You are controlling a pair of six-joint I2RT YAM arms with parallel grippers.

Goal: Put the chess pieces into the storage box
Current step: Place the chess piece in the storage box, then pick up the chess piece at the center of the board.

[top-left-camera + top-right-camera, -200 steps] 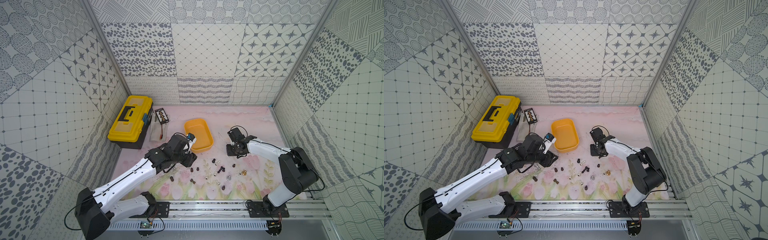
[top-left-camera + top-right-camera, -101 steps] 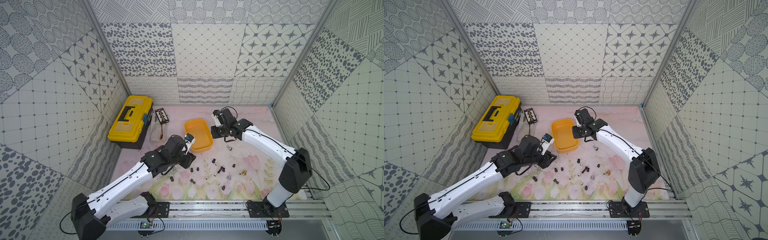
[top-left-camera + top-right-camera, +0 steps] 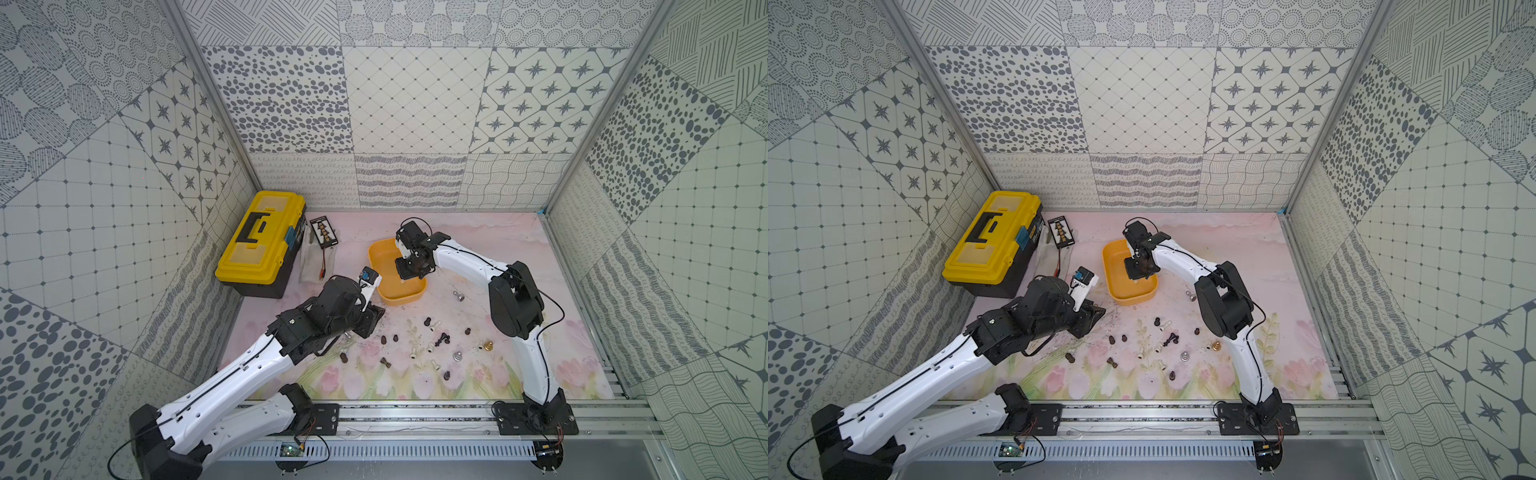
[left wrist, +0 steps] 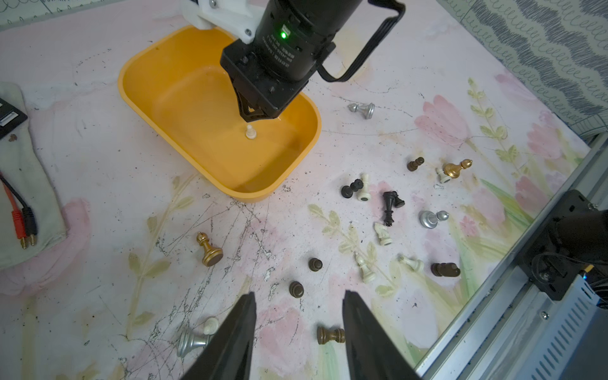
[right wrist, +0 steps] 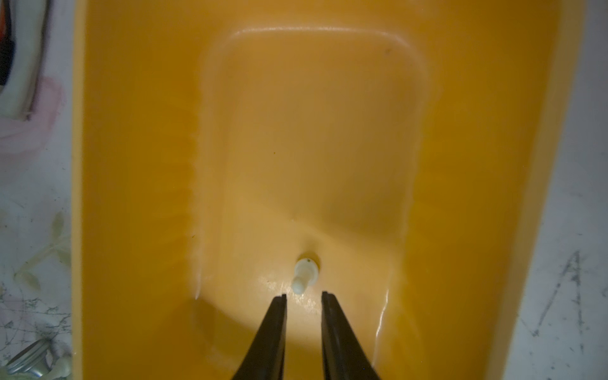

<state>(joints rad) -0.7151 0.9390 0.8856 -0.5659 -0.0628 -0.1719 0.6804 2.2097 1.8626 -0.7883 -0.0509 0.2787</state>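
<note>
The orange-yellow storage box sits mid-table. My right gripper hangs inside it, its jaws a little apart and empty. A white pawn lies free on the box floor just past the tips. My left gripper is open low over the mat. A brown piece lies between its fingers, close to one finger. A small brown pawn stands just beyond the tips. Several chess pieces lie scattered near the front.
A yellow-and-black toolbox stands at the back left. Beside it a black tester with red and black leads lies on a cloth. A gold pawn and a silver piece lie near the box. A metal rail runs along the front edge.
My right arm swung from the mat right of the box to over it. Its jaws parted and the white pawn now lies in the box. My left gripper narrowed slightly.
</note>
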